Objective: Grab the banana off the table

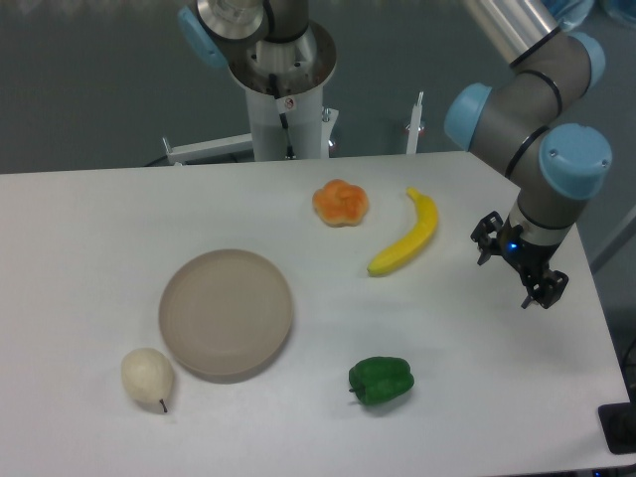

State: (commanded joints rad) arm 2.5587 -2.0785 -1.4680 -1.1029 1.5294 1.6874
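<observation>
The banana (406, 238) is slim, curved and bright yellow. It lies on the white table (79, 258) right of centre, running from upper right to lower left. My gripper (517, 264) hangs over the table to the right of the banana, clear of it. Its two dark fingers stand apart with nothing between them.
An orange lumpy fruit (341, 203) lies just left of the banana. A round beige plate (227, 313) sits left of centre, a pale pear (147, 377) at its lower left. A green pepper (381, 381) lies near the front. The arm's base (283, 89) stands at the back edge.
</observation>
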